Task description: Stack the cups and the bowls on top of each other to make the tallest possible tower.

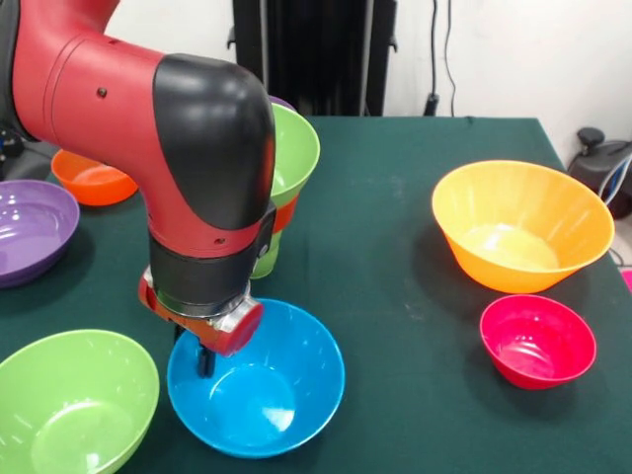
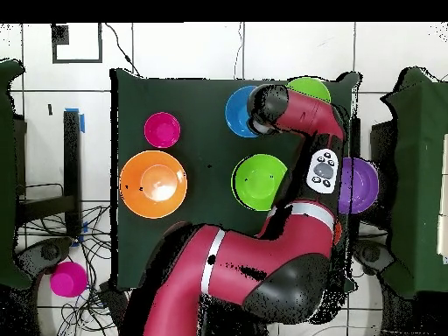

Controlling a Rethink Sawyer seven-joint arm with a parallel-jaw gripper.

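While the red and black arm reaches down over the near side of the table, its gripper (image 1: 204, 357) sits at the rim of the glossy blue plastic bowl (image 1: 262, 395), one dark finger showing just inside the left edge. Whether the fingers are spread or pinching the rim I cannot tell; the wrist hides most of them.

The tower (image 1: 281, 178) looks to me only begun. Behind the arm a glossy lime-green plastic bowl (image 1: 293, 153) flares at the top, an orange-red rim shows just under it, and a slim light-green plastic cup (image 1: 265, 259) appears to form the foot. From above, that green bowl (image 2: 259, 181) sits near the middle of the dark green tablecloth (image 2: 201, 114).

Much is left, I would judge. Loose on the cloth are the large orange plastic bowl (image 1: 520, 225), the small pink-red plastic bowl (image 1: 537, 341), a second lime-green plastic bowl (image 1: 72, 405), a purple plastic bowl (image 1: 33, 229) and a small orange-red plastic bowl (image 1: 93, 181), all well apart from the stack. The blue bowl seems the piece in hand.

I can read no brand, label or writing anywhere; the button pad on the arm (image 2: 324, 169) is too small to make out.
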